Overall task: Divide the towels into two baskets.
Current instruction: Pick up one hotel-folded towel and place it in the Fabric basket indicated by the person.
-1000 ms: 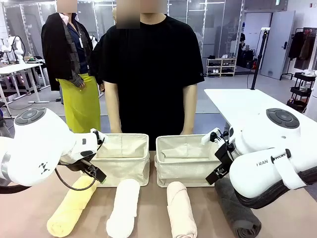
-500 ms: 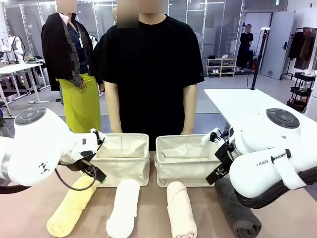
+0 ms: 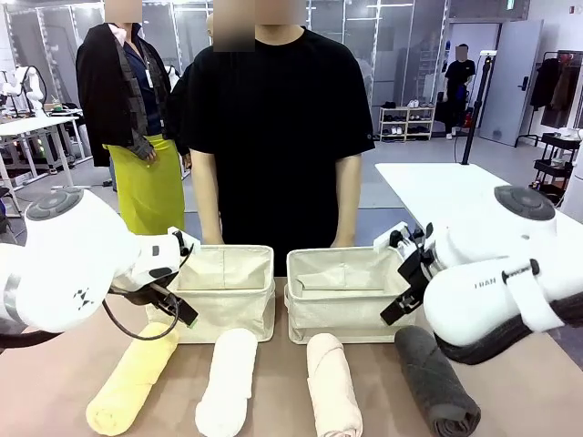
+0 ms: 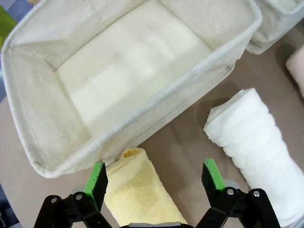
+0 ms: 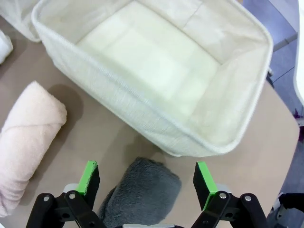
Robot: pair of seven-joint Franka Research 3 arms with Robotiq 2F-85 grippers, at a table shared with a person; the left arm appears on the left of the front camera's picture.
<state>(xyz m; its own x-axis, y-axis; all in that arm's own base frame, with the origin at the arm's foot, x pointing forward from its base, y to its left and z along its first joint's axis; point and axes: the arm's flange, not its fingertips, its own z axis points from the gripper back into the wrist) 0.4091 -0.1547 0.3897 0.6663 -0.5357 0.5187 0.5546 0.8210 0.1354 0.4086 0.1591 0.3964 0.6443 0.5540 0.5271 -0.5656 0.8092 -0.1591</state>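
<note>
Left claw (image 4: 153, 175), released, hangs over the yellow towel (image 4: 135, 192) at lower centre, right claw (image 5: 147, 176), released, over the grey towel (image 5: 142, 194); each should drop squarely, pinch mid-roll, then lift into the basket (image 4: 142, 108) beyond

Bright, even overhead light, soft shadows beside the towels (image 3: 228, 382) (wrist views bulge slightly), all sharp.

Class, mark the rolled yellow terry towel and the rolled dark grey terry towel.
rolled yellow terry towel (image 3: 130, 377): front view, middle of roll.
rolled dark grey terry towel (image 3: 435, 380): front view, middle of roll.
</note>
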